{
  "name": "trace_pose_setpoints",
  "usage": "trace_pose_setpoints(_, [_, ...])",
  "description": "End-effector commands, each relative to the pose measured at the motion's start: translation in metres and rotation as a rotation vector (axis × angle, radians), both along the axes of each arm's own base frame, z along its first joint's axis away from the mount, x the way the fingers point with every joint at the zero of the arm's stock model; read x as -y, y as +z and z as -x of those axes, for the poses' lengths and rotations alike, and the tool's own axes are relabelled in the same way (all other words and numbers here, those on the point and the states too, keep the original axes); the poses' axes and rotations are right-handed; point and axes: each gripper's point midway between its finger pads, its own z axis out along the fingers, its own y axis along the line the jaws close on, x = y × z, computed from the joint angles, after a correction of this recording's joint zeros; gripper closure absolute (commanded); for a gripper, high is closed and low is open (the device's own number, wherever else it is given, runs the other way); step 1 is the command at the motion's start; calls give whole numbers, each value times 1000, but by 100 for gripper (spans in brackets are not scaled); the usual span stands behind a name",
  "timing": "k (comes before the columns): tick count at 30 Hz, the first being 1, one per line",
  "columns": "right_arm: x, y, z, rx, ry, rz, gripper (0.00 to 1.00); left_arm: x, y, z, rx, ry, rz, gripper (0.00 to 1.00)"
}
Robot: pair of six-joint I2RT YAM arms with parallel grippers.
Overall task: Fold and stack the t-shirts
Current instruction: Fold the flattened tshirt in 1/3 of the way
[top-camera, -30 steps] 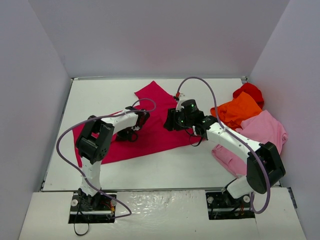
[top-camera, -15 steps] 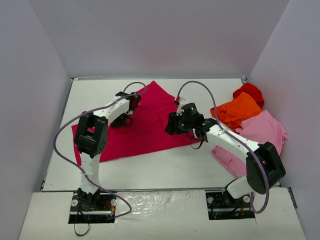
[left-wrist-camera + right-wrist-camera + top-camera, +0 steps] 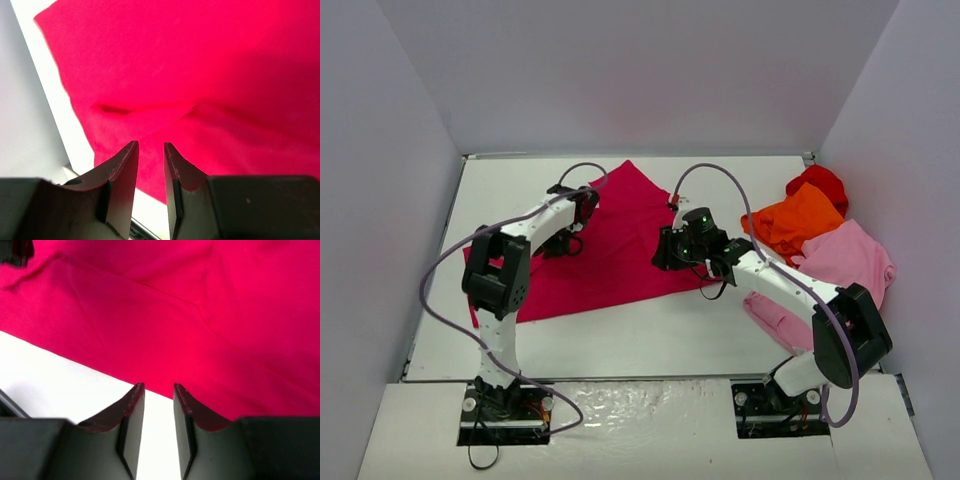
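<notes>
- Crimson-magenta t-shirt [image 3: 620, 255] lay spread nearly flat on the table [image 3: 650, 335], beneath both of your grippers. A second before, it was spread much the same, with its left part reaching out past your left arm.
- Your left gripper [image 3: 150, 145] stood slightly parted and empty, a soft crease in the cloth just ahead of its tips. It had been pressed together a moment earlier and had moved only a little, so I judge you had just let go of the cloth.
- Your right gripper [image 3: 159, 386] was also slightly parted with nothing between its jaws, over the shirt's edge with bare table below. It had barely moved but had narrowed.
- Spreading looked finished to me; no fold had been made yet.
- Well off to that gripper's right, the orange shirt [image 3: 798, 222], light pink shirt [image 3: 845, 262] and red shirt [image 3: 820, 183] sat heaped and unfolded, as before.
</notes>
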Motion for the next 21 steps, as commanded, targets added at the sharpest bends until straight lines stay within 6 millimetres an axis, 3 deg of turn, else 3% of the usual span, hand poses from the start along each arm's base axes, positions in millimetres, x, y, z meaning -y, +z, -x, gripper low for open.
trace_pose_setpoints(1, [-49, 8, -2, 36, 95, -93, 94, -16, 86, 25, 292, 99, 68, 76])
trace_pose_setpoints(2, [-65, 9, -4, 39, 124, -99, 100, -19, 102, 33, 356, 119, 96, 76])
trace_pose_setpoints(3, [-80, -5, -3, 17, 158, -79, 100, -22, 122, 42, 436, 142, 137, 76])
trace_pose_setpoints(4, [-101, -2, -1, 30, 205, -84, 96, -24, 121, 47, 444, 151, 147, 76])
trace_pose_setpoints(5, [-132, 12, 6, 64, 272, -107, 84, -29, 142, 60, 528, 156, 201, 76])
trace_pose_setpoints(6, [-143, -3, 15, 49, 308, -88, 83, -29, 155, 67, 571, 153, 239, 76])
trace_pose_setpoints(7, [-162, 2, 14, 67, 338, -101, 77, -33, 162, 78, 606, 152, 271, 76])
trace_pose_setpoints(8, [-194, 15, 9, 95, 381, -141, 72, -38, 180, 93, 673, 152, 316, 76])
trace_pose_setpoints(9, [-208, -3, 14, 49, 420, -146, 71, -45, 198, 107, 742, 155, 344, 76])
trace_pose_setpoints(10, [-212, -4, 17, 46, 429, -148, 71, -47, 197, 110, 736, 155, 341, 76])
trace_pose_setpoints(11, [-236, -7, 18, 25, 463, -192, 69, -56, 216, 129, 811, 160, 370, 76])
trace_pose_setpoints(15, [-277, 10, 42, -9, 580, -403, 66, -68, 227, 155, 864, 176, 391, 76])
trace_pose_setpoints(21, [-315, 1, 64, -27, 680, -536, 66, -61, 211, 169, 843, 165, 469, 76])
